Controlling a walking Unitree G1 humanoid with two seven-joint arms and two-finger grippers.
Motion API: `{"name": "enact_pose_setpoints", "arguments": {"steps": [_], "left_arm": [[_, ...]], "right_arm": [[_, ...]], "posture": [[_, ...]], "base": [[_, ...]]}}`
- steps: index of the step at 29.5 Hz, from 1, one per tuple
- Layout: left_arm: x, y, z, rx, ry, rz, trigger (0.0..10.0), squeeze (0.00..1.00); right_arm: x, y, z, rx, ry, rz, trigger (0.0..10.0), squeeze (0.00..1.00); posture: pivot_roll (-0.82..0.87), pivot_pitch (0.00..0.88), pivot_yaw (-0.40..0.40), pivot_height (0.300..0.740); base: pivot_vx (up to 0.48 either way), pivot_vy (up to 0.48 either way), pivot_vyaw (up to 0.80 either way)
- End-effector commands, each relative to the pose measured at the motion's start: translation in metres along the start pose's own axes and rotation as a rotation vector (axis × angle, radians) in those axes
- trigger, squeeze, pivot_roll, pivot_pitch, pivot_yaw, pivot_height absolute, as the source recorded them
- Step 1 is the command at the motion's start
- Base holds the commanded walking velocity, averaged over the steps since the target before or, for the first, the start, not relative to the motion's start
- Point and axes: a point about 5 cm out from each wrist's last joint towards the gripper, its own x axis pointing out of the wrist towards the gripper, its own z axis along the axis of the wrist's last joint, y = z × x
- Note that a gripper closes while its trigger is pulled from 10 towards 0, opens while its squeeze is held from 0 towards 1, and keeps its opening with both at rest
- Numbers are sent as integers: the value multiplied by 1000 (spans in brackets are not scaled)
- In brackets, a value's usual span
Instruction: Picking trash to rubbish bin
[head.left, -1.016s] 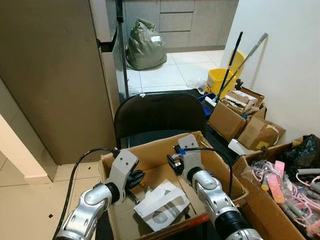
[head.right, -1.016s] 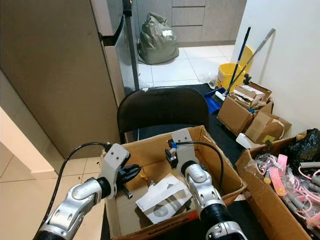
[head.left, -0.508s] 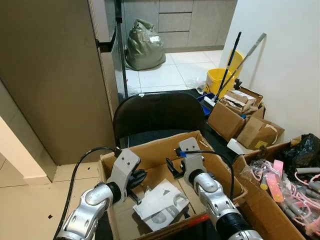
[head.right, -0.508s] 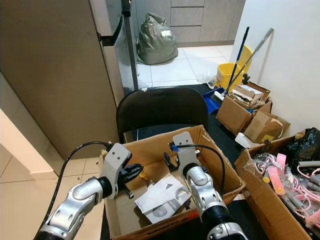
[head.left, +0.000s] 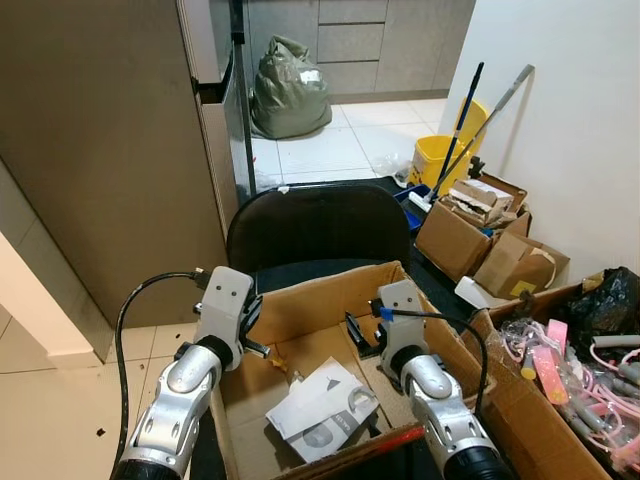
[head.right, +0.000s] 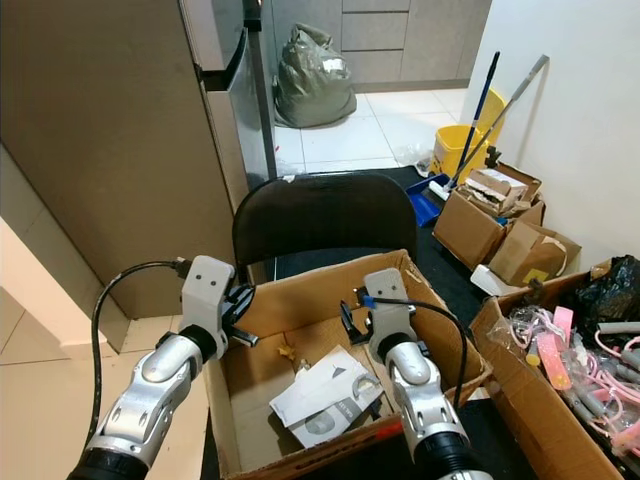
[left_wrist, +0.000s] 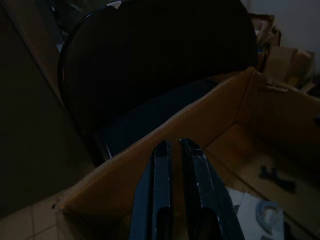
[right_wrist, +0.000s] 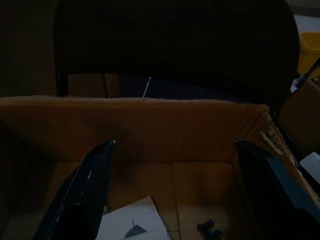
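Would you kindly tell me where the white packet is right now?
The white packet lies flat on the floor of the open cardboard box in front of the black chair, between the two arms and nearer the right tool.

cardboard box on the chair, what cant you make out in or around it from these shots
- Cardboard box: part of its near edge is hidden behind the right arm in the eye views.
- White packet: its print is too small to read.
- Small dark piece on the box floor: too dark in the right wrist view to identify.
- Left hand: its fingers lie close together, with nothing between them.
- Right hand: open.
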Motion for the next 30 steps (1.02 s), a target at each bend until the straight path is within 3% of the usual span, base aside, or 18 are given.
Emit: {"name": "enact_pose_setpoints", "arguments": {"steps": [1,16,30], "left_arm": [[1,2,-6,-27,26,41,10000,0],[3,0,-7,-39,19,53,10000,0],[2,2,-7,-44,18,58,10000,0]], "right_arm": [[-4,-1,-4,19,13,-17,10000,0],[-6,5,-3,28,14,-5,10000,0],[-7,7,-3,23,25,7,10000,0]], "posture": [[-27,69,11,740],[-31,60,6,740],[-29,62,0,740]], "base": [[0,0,0],[0,0,0],[-333,0,0]]}}
